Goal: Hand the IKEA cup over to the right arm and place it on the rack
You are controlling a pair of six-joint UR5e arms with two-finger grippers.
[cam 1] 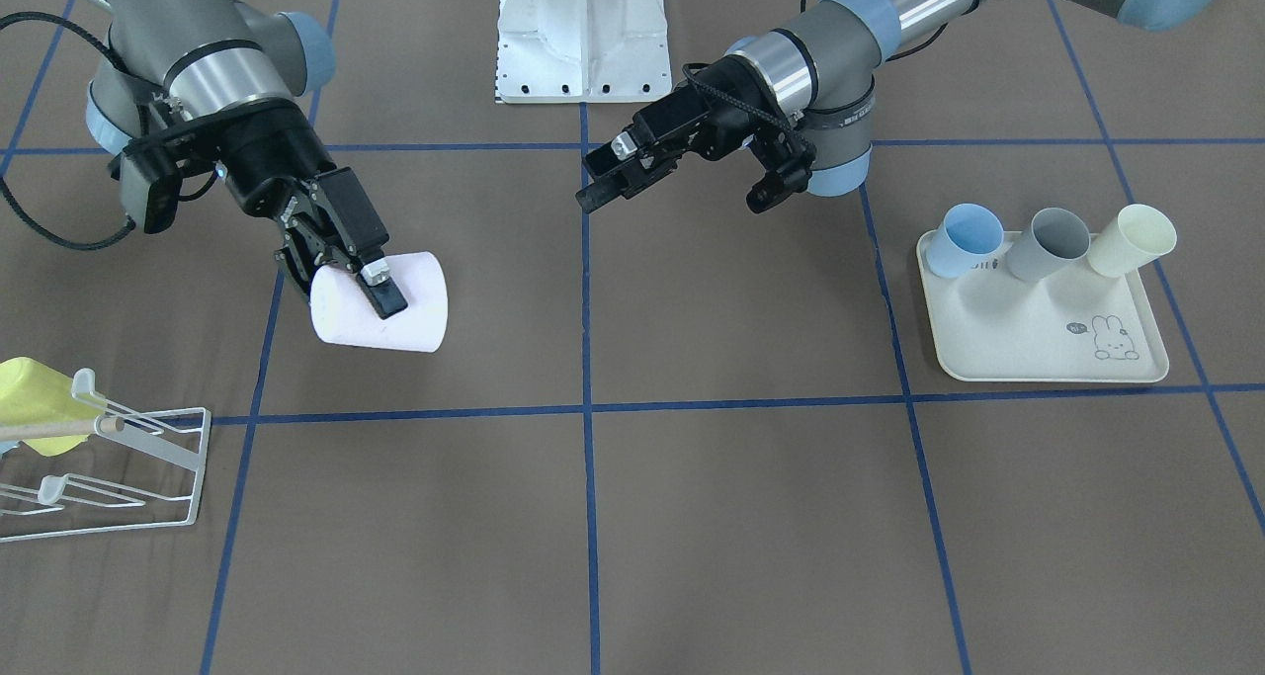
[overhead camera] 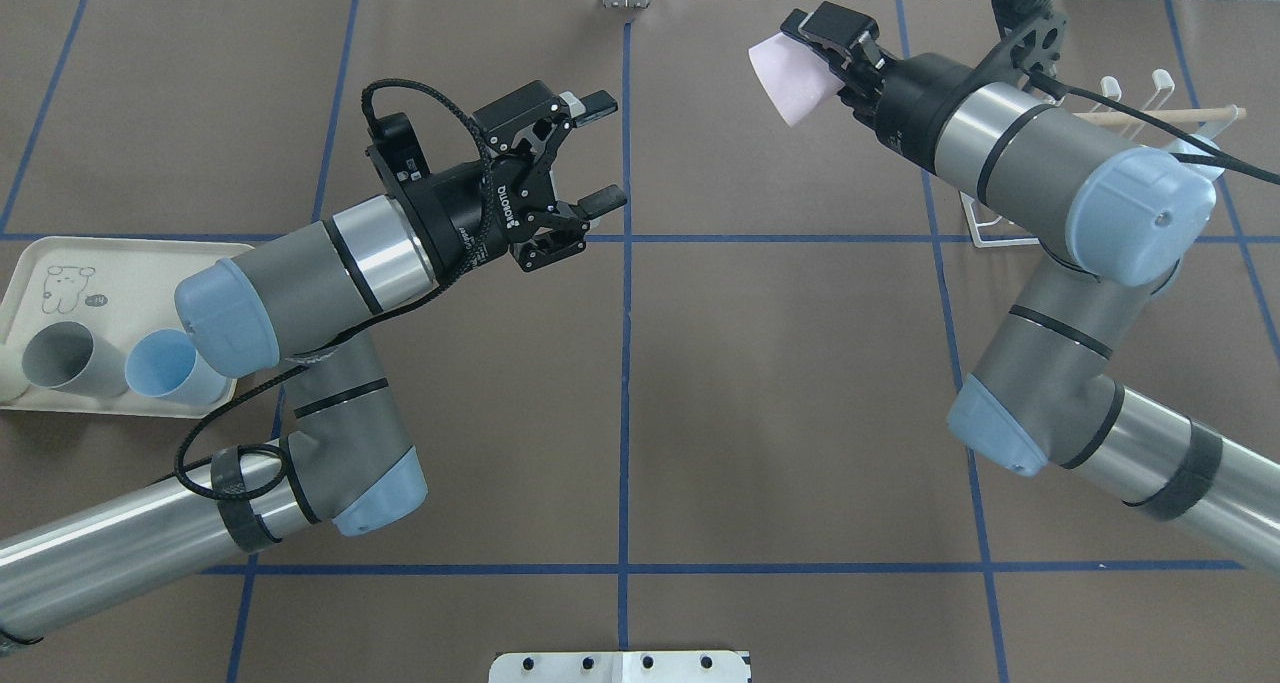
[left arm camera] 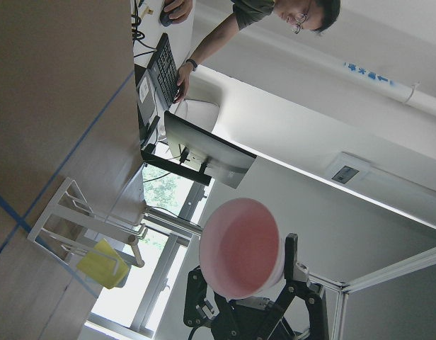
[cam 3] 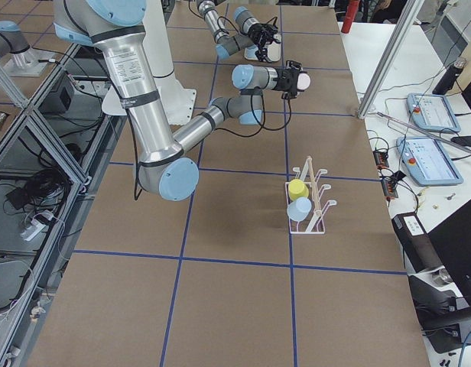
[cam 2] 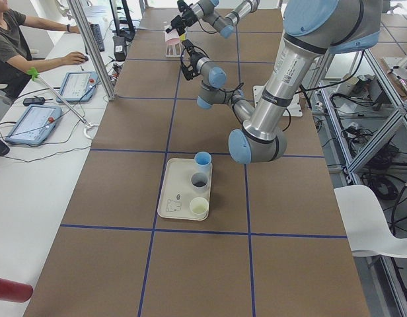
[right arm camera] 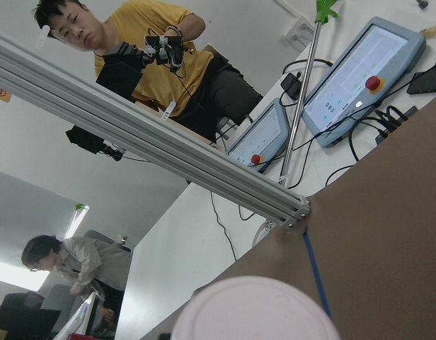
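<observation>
The pink cup (cam 1: 410, 309) lies on its side in my right gripper (cam 1: 346, 295), which is shut on its wall and holds it above the table. In the overhead view the cup (overhead camera: 785, 81) sticks out of the right gripper (overhead camera: 812, 61), to the left of the white wire rack (overhead camera: 1150, 98). My left gripper (cam 1: 591, 181) is open and empty near the table's middle, its fingers spread (overhead camera: 605, 151). It points at the cup's open mouth, which shows in the left wrist view (left arm camera: 243, 248). The cup's base fills the bottom of the right wrist view (right arm camera: 253, 312).
The rack (cam 1: 109, 448) holds a yellow cup (cam 1: 40, 413) and a pale blue cup (cam 3: 299, 209). A cream rabbit-print tray (cam 1: 1048, 344) carries a blue (cam 1: 964, 240), a grey (cam 1: 1053, 243) and a cream cup (cam 1: 1132, 238). People sit at desks beyond the table.
</observation>
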